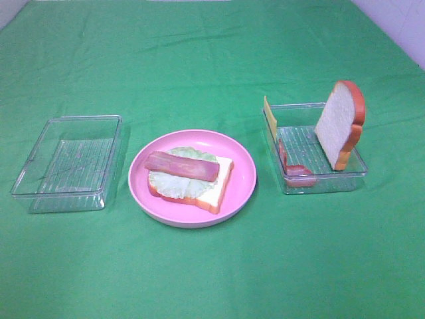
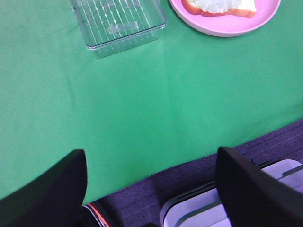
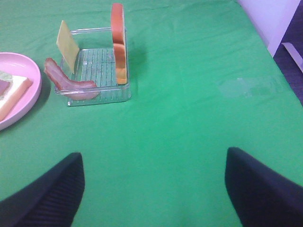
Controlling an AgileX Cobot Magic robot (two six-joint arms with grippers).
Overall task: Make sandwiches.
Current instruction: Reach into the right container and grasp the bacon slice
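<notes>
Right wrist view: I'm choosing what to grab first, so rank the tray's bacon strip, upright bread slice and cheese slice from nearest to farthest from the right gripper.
1. Bacon strip, lying at the tray's near wall.
2. Bread slice, upright, slightly farther back; close to the bacon.
3. Cheese slice, leaning at the tray's far end.

Cloth (image 1: 212,266): left tray (image 1: 66,166), plate (image 1: 242,176), right tray (image 1: 325,183)

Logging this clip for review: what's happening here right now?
A sandwich is half built. On the pink plate lie a bread slice, lettuce leaf and bacon strip. The cheese slice, second bacon strip and upright bread slice wait in the right tray. The left gripper and right gripper are open, holding nothing.
</notes>
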